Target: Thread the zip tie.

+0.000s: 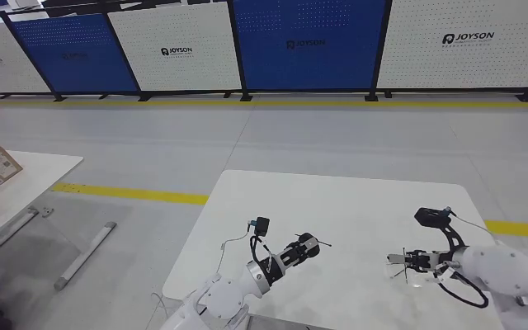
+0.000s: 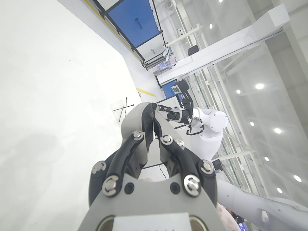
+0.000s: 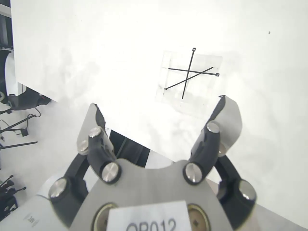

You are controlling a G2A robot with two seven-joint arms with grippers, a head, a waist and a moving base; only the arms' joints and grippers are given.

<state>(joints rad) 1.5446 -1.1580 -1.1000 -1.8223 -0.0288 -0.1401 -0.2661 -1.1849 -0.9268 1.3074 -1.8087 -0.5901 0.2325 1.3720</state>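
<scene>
My left gripper (image 2: 152, 117) is shut on a thin black zip tie (image 2: 153, 127), which runs up between its two pads. In the top view the left gripper (image 1: 306, 246) hangs over the table's front middle, and the zip tie (image 1: 322, 243) pokes out past its tip. My right gripper (image 3: 160, 109) is open and holds nothing. It hovers just short of three more black zip ties (image 3: 190, 73) lying crossed on a clear square sheet (image 3: 211, 61). In the top view the right gripper (image 1: 399, 264) is at the table's front right, facing the left one.
The white table (image 1: 346, 206) carries little else besides a few dark specks. Its front edge (image 3: 134, 143) runs nearer to me than the right gripper. From the left wrist view the crossed ties (image 2: 124, 110) lie beyond the left gripper's tip.
</scene>
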